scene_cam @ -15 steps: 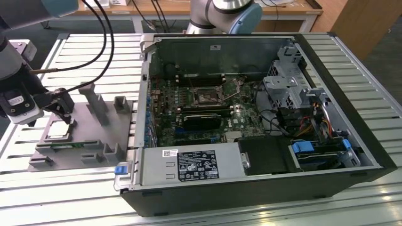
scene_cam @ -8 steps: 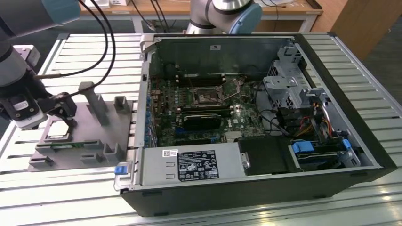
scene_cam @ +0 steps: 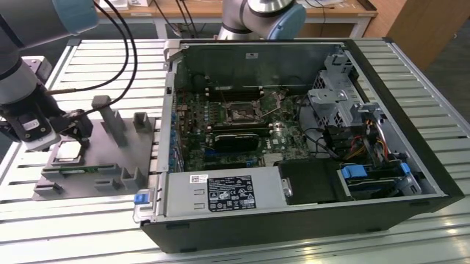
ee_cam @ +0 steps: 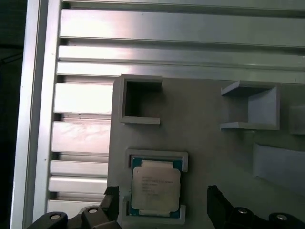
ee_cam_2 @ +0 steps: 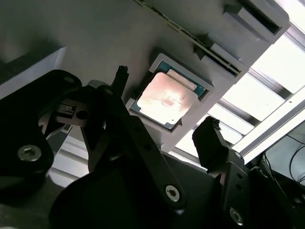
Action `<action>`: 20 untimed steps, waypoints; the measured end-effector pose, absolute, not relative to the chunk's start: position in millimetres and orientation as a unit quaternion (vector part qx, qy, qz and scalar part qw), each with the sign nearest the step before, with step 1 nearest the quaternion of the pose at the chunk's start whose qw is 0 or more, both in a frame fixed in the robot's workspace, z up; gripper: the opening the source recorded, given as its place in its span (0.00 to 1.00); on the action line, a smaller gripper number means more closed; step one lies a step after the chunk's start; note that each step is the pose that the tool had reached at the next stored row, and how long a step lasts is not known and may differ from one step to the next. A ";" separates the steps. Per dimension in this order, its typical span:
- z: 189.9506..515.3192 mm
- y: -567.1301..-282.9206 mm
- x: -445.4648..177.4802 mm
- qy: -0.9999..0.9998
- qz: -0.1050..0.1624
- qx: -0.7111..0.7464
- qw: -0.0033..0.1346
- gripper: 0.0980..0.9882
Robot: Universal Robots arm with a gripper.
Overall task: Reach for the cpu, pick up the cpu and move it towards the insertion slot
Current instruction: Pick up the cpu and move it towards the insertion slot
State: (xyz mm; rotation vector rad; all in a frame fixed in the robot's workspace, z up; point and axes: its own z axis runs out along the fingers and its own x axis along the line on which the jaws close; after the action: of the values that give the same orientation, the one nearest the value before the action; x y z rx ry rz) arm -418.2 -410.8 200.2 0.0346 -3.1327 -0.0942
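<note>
Your gripper [ee_cam: 162,194] hangs, jaws apart, astride the cpu [ee_cam: 155,186], nested flat in its grey holder [ee_cam: 200,133], likely squared for an edge grip; the insertion slot [scene_cam: 240,114] lies at its three o'clock in the exterior view.

We see a grey fixture [scene_cam: 110,154] lying on a slatted metal table [scene_cam: 74,231], just beside an open computer case [scene_cam: 294,231]. Inside the case sit a labelled metal box [scene_cam: 220,192] and a drive cage [scene_cam: 334,104]. A wooden desk [scene_cam: 338,6] stands behind.
</note>
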 end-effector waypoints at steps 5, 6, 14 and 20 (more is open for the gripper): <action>195.2 -409.0 -418.5 -1.000 -0.030 0.009 0.003 0.81; 194.1 -408.9 -419.0 -1.000 -0.030 0.009 0.003 0.81; 186.8 -408.9 -422.6 -1.000 -0.030 0.007 0.003 0.81; 181.2 -408.9 -424.2 -1.000 -0.030 0.006 0.003 0.81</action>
State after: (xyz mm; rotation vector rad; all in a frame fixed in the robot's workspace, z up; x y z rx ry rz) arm -424.2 -408.9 181.2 0.0174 -3.1349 -0.0938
